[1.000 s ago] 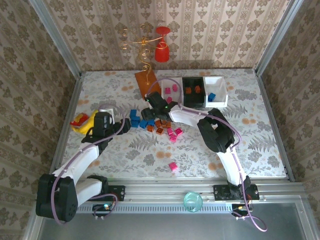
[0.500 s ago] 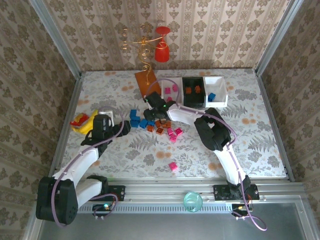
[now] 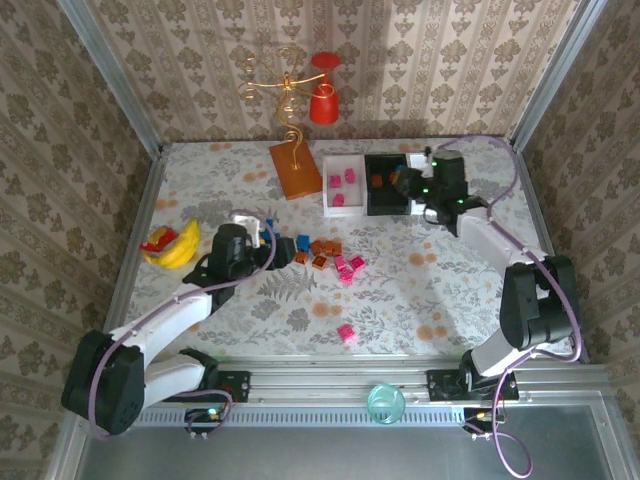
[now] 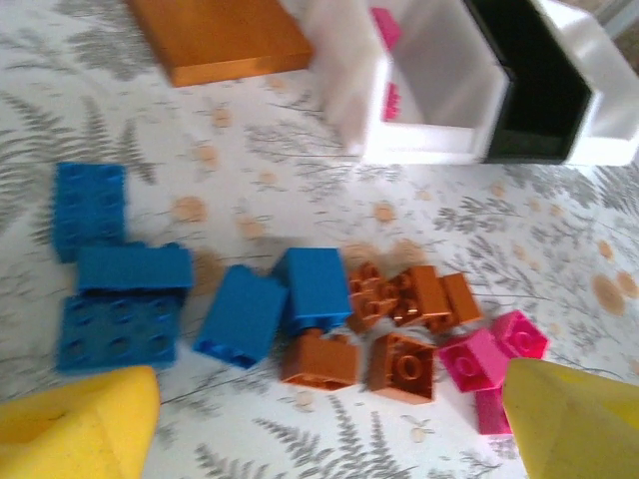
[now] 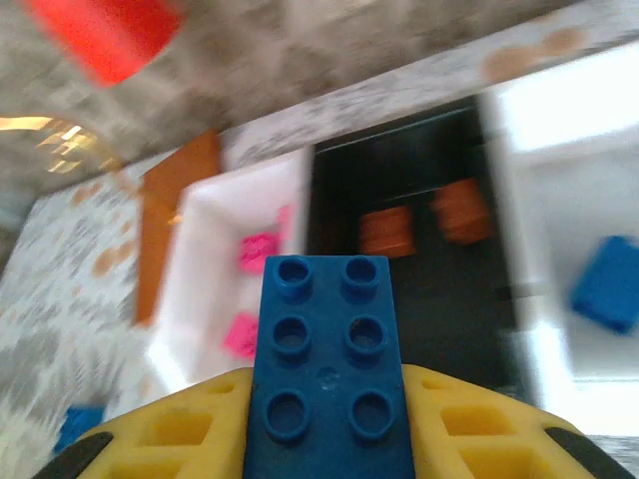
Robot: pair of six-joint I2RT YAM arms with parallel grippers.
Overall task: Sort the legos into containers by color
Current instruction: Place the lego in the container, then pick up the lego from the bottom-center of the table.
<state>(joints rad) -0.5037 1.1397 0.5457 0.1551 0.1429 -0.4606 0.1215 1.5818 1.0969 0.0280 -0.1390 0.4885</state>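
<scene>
Swung from the pile [image 3: 322,252] to above the black bin [image 5: 459,319] with the right hand [image 5: 329,424], clamped on a blue brick [image 5: 329,349]. Delivering now: probably needs shifting right to the white bin [image 5: 559,200] holding blue, then letting go. With the left hand [image 4: 329,404] spread wide, empty, at the left end of the pile.

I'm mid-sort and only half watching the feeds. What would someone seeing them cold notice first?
The blue brick clamped in the right gripper stands out first. It is held near three bins at the back of the table: a white bin with pink pieces, a black bin with brown ones, and a second white bin with one blue. Next is the heap of loose bricks, blue, brown and pink, mid-table ahead of the open left gripper.
</scene>
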